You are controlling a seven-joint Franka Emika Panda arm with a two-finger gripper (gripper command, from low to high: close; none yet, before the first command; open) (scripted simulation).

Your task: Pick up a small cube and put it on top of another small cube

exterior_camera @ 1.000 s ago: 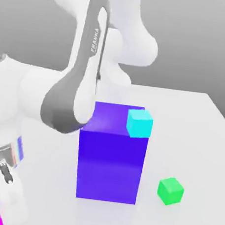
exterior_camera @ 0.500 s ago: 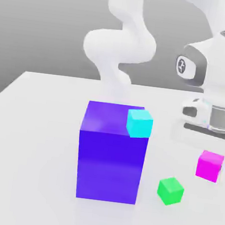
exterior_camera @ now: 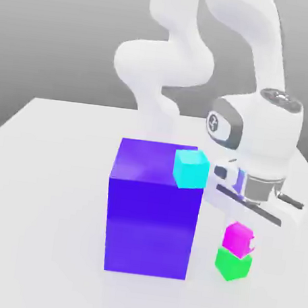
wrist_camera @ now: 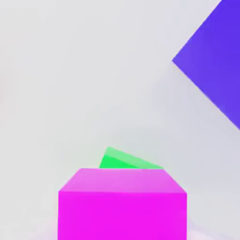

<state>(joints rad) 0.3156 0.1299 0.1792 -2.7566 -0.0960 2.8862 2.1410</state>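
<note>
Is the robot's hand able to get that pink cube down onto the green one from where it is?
Probably yes. The gripper holds the pink cube right above the green cube, nearly on it. Nothing lies between them; the big blue block stands clear to one side.

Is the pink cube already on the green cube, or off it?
On it, it seems: in the exterior view the pink cube sits directly above the green cube, with no visible gap. The gripper jaws are shut on it.

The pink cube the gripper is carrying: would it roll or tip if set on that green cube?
Probably not roll: the pink cube has flat faces. It looks rigid, so likely keeps its shape. The green cube is about equally small, so an off-centre placement might tip it.
</note>
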